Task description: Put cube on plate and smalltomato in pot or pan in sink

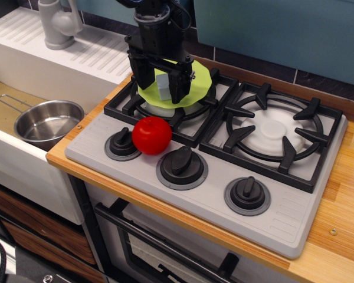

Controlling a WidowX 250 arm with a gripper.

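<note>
Gripper (160,88) hangs down over the back left burner, its two black fingers (177,87) spread wide with the small pale cube (163,88) sitting right between them. Whether the fingers touch the cube is hard to tell, but there looks to be a gap on only one side. Beneath the gripper lies the lime-green plate (198,84), resting on the burner grate, and the cube sits on the plate's left part. Just in front of the gripper and lower down, the glossy red tomato (151,135) rests on the grey stove top (183,200), right beside the leftmost black knob (123,143) and touching the front edge of the grate. Off to the left of the gripper and well apart, the shiny steel pot (48,121) sits upright in the sink (12,156), its wire handle pointing away toward the far left. Behind the gripper on that same side, the grey tap (59,22) stands on the ribbed white drainboard (94,50).
</note>
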